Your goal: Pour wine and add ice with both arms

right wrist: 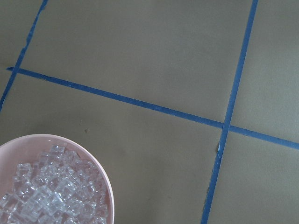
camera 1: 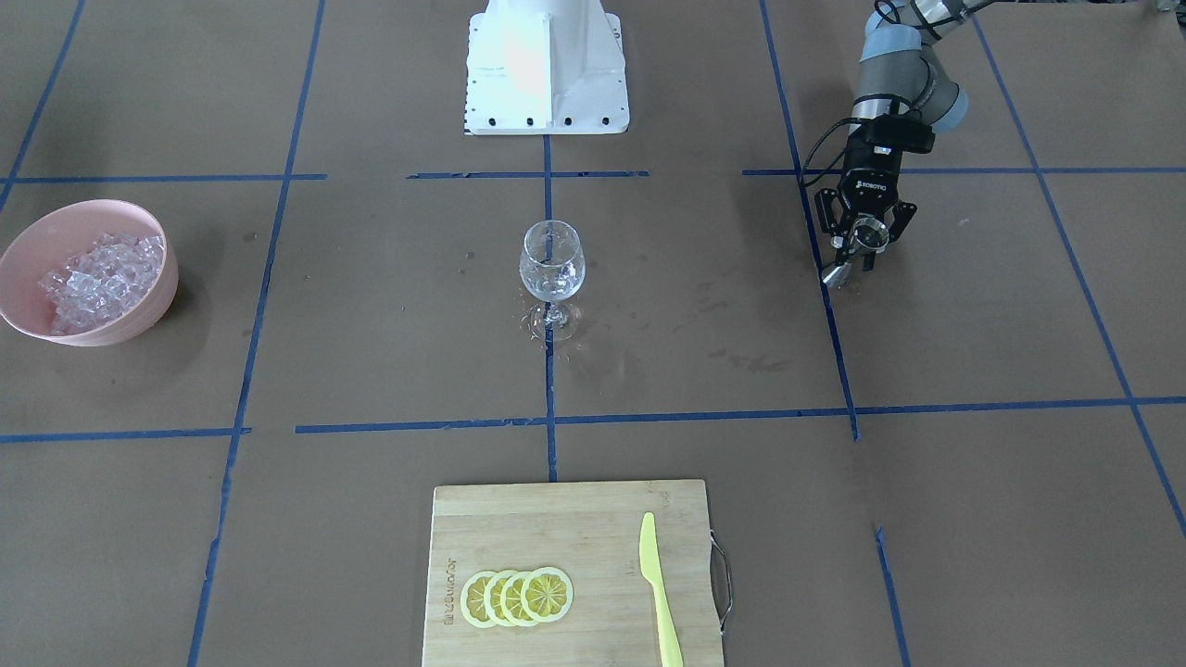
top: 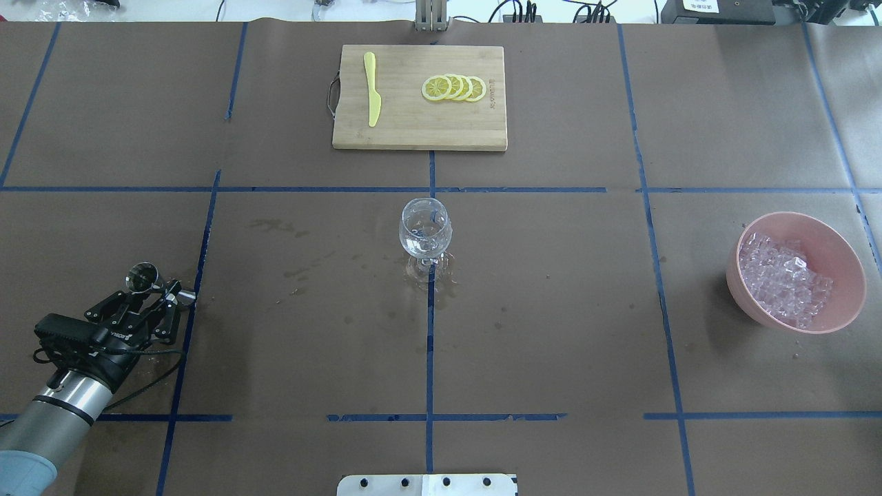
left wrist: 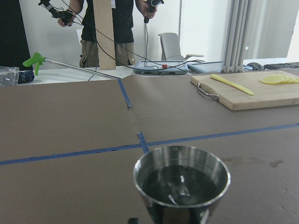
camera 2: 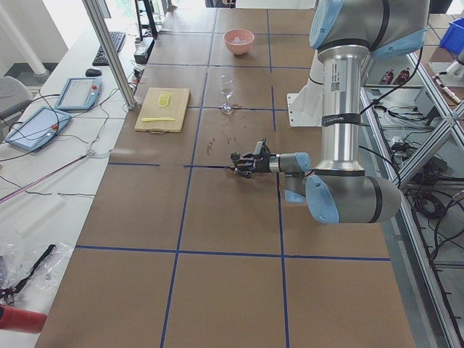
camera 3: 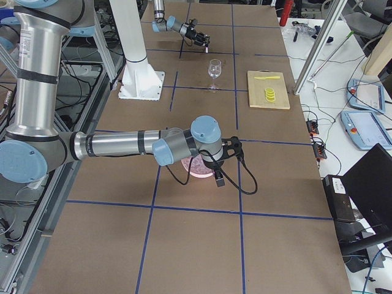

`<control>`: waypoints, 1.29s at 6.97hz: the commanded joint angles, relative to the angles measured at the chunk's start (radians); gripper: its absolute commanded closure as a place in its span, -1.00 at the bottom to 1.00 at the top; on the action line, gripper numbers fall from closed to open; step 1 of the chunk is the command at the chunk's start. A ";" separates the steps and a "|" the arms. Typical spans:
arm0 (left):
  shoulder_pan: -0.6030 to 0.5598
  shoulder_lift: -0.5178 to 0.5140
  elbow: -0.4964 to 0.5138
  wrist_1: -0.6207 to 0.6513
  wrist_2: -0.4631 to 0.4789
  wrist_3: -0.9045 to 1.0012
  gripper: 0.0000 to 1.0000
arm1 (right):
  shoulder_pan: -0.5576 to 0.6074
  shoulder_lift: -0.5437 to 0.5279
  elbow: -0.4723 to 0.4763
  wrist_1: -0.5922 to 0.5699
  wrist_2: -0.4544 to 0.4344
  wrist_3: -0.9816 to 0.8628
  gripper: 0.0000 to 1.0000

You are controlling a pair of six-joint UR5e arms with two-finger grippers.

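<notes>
Clamping a steel jigger, the left gripper hovers well left of the wine glass holding barely visible wine; the right gripper, openness impossible to tell, hangs beside the pink bowl of ice.

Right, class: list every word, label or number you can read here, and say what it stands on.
"ROBOTIQ": left gripper, which holds the jigger.
Engraved mark on cutting board: too blurred to read.
Sticker on left arm: too small to read.
</notes>
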 commanded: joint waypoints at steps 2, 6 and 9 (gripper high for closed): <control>0.001 -0.003 -0.001 0.000 0.001 0.000 0.11 | 0.000 0.000 0.000 0.000 0.000 0.001 -1.00; 0.001 -0.005 -0.002 0.000 0.001 0.002 0.11 | 0.000 0.000 0.000 0.000 0.000 -0.001 -1.00; 0.002 -0.005 -0.001 0.002 0.001 0.000 0.11 | 0.000 0.000 -0.015 0.001 0.000 -0.001 -1.00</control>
